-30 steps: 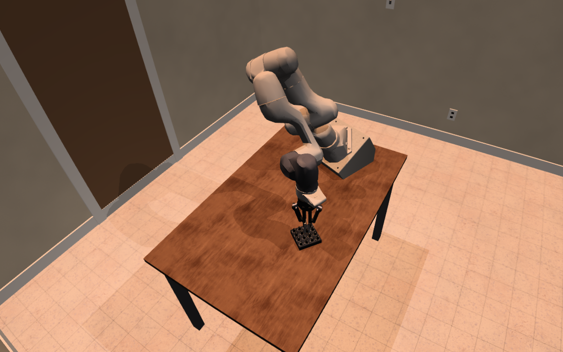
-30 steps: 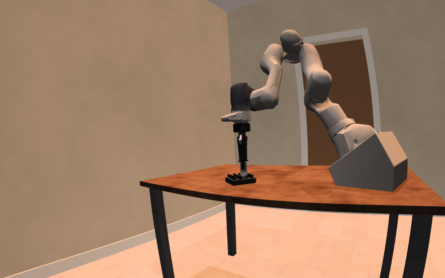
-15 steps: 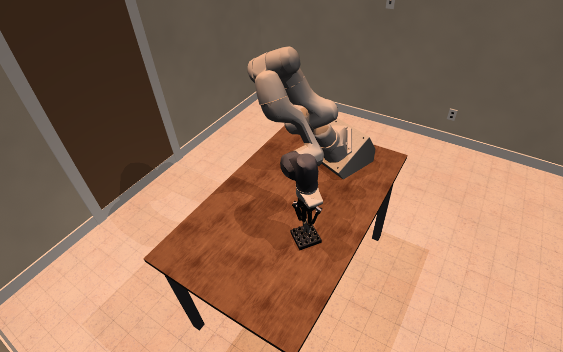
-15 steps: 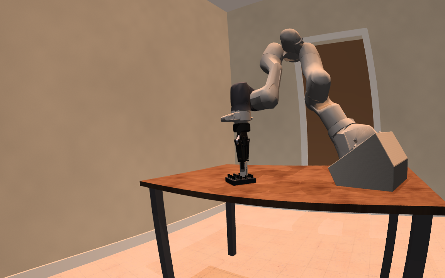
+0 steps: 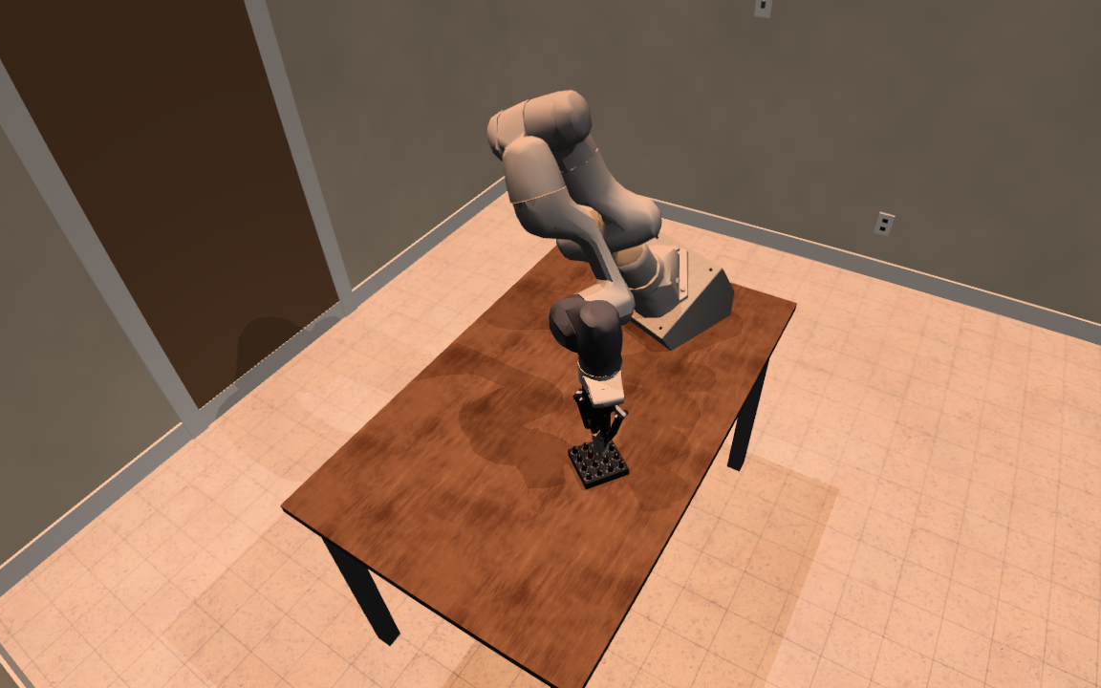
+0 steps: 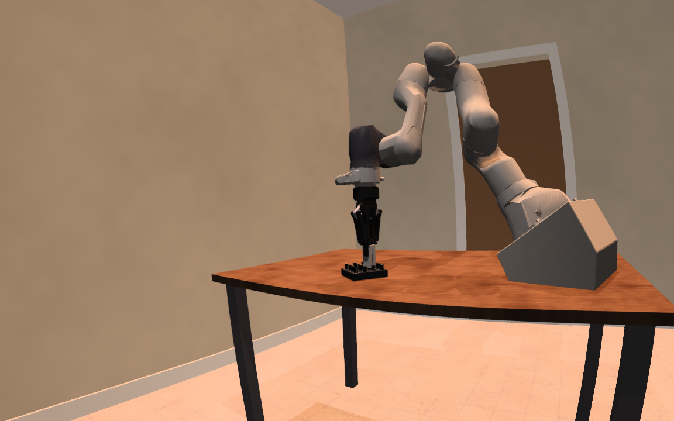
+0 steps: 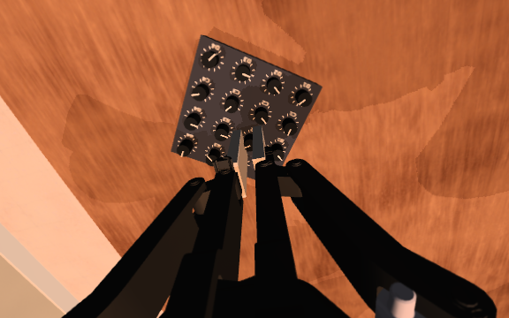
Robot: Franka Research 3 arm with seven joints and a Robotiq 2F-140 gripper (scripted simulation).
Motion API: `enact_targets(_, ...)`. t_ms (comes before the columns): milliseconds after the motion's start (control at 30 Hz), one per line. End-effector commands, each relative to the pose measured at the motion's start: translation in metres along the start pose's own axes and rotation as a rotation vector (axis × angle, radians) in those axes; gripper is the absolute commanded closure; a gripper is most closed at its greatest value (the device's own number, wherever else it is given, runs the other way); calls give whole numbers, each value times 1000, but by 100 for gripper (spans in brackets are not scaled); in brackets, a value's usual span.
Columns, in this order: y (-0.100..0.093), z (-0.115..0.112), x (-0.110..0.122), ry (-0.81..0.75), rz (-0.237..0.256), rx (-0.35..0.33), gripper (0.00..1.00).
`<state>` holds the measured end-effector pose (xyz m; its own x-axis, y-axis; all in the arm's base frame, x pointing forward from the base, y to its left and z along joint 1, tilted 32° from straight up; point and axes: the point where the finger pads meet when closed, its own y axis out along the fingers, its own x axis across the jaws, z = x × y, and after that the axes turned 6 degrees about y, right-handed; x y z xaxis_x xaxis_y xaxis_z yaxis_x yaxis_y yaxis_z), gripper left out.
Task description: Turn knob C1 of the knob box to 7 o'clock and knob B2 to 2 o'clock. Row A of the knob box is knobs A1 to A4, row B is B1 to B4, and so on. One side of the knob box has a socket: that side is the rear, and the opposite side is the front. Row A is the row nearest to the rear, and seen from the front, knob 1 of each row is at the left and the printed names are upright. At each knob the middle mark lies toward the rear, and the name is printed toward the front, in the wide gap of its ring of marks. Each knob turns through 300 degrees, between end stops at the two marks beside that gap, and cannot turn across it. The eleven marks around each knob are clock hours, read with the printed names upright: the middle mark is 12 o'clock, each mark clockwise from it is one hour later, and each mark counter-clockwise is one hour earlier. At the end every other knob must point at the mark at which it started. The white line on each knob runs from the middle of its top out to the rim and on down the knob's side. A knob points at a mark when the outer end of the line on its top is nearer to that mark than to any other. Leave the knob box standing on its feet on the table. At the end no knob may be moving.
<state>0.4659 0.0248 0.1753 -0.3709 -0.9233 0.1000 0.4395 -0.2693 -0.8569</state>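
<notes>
Nearest to you, the tool [image 7: 247, 138] is hanging straight down over the bench [image 7: 391, 132] with its two pale pads [image 7: 239, 155] drawn almost together, and it is clamping one small knob [image 7: 248, 142] between them. That knob is sitting in the second row from the near edge of the knob box [image 7: 249, 92]. The printed names are lying on the far side of each dial, so the near edge is probably the rear. On that reading you are holding B2, though the lettering is too small for you to be certain. The pads are hiding its white line, so you are not getting a reading of where it is pointing against the 2 o'clock mark.

One row farther out, the dial at the right end [image 7: 289, 125] would be C1. Its line is looking as if it is aiming toward the near edge, around the middle mark and not beside the name gap. So you are most likely looking at a C1 that is not yet at 7 o'clock.

Farther away, the outer rows are showing their lines at mixed angles, and nothing is touching them. The box is standing flat on its feet, well out from the arm's grey base [image 5: 708, 301].

So you are partway through the B2 turn, with C1 left to do.
</notes>
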Motion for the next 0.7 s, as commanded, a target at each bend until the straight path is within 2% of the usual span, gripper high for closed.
enact_targets(0, 0, 0, -1, 156, -2, 13, 95)
enact_targets(400, 0, 0, -1, 284, -1, 14, 95)
enact_targets(667, 0, 0, -1, 314, -1, 14, 95)
